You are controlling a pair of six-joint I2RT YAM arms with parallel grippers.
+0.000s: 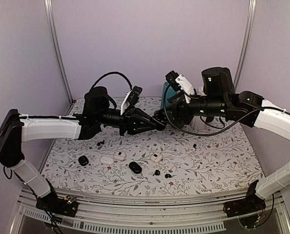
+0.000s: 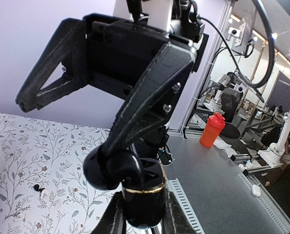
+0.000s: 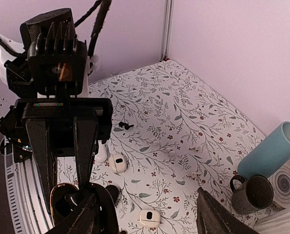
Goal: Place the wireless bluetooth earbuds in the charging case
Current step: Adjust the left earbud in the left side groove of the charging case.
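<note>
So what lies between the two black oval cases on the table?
A white case and a second white case lie side by side between the black oval cases, top view.

We are holding both arms up and reaching in from the sides, so they are meeting in the middle. Our left arm [image 1: 47, 129] is stretching out flat, and the left gripper [image 2: 144, 222] is pinching a black case [image 2: 145, 204]. Our right arm [image 1: 276, 119] is bending at the elbow, and the right gripper [image 3: 147, 204] is standing wide open just beside the left one.
</note>
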